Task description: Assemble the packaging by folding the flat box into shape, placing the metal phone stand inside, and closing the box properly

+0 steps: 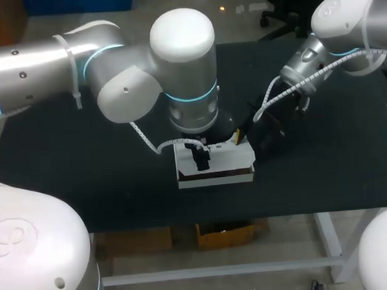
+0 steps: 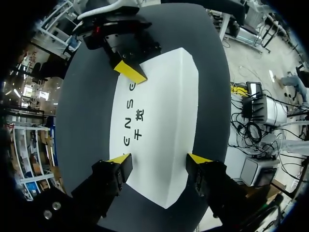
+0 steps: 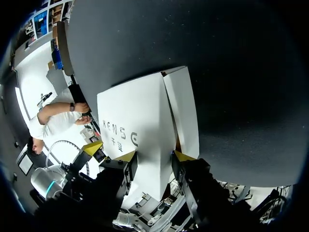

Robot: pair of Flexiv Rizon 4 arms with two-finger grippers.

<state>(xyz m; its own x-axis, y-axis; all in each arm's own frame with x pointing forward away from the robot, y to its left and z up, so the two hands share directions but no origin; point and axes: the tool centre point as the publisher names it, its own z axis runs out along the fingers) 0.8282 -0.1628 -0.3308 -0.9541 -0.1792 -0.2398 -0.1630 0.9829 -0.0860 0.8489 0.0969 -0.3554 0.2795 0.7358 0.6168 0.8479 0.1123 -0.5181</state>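
Treat the white cardboard box (image 1: 226, 158), lying in the middle of the table (image 1: 85, 169) beneath the left gripper (image 2: 159, 158) (clamped or not, cannot tell) and pinched at one corner by the right gripper (image 3: 154, 155), as light and probably easily creased; take hold along folded edges, not flat panels.

Head camera looks down; wrist cameras closely share the box (image 2: 164, 121).

Left arm (image 1: 184, 68) partly hides box (image 1: 231, 157).
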